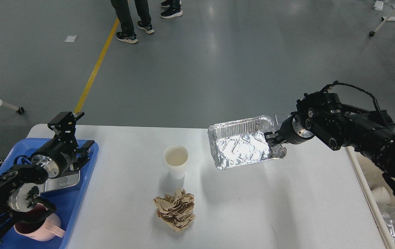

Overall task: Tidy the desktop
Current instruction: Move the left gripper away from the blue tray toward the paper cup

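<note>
The desktop [287, 207] is a large white tabletop. On it stand a white paper cup [175, 160] and, nearer me, a crumpled ball of brown paper [175, 209]. My right gripper [274, 141] is shut on the right rim of a silver foil tray [239, 147]. It holds the tray tilted a little above the desktop at the back right, with a shadow beneath. My left gripper [78, 133] is open and empty, above the far right corner of the blue tray [7, 166].
The blue tray sits at the desktop's left edge and holds a small metal tray [64, 181] and a pink mug [36, 230]. Right of the desktop a bin [391, 214] holds foil and cups. People's legs [131, 17] stand on the floor far behind.
</note>
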`<action>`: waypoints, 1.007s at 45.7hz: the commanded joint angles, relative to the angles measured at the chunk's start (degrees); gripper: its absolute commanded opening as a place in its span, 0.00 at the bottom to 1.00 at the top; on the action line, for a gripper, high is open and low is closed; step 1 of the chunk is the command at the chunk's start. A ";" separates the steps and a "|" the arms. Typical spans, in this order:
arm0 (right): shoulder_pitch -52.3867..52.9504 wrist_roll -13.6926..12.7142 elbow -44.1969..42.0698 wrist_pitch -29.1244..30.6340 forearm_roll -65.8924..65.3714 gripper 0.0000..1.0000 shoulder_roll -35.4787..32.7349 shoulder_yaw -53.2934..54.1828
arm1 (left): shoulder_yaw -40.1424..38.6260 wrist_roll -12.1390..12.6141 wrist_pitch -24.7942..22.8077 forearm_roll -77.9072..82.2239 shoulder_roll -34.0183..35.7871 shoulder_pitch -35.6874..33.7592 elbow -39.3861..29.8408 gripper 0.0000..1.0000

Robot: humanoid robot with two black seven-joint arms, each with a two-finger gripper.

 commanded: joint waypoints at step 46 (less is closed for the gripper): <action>1.23 0.00 0.17 -0.19 -0.04 0.00 0.41 -0.07 | 26.54 1.26 -8.85 19.40 38.80 -7.46 -12.37 0.96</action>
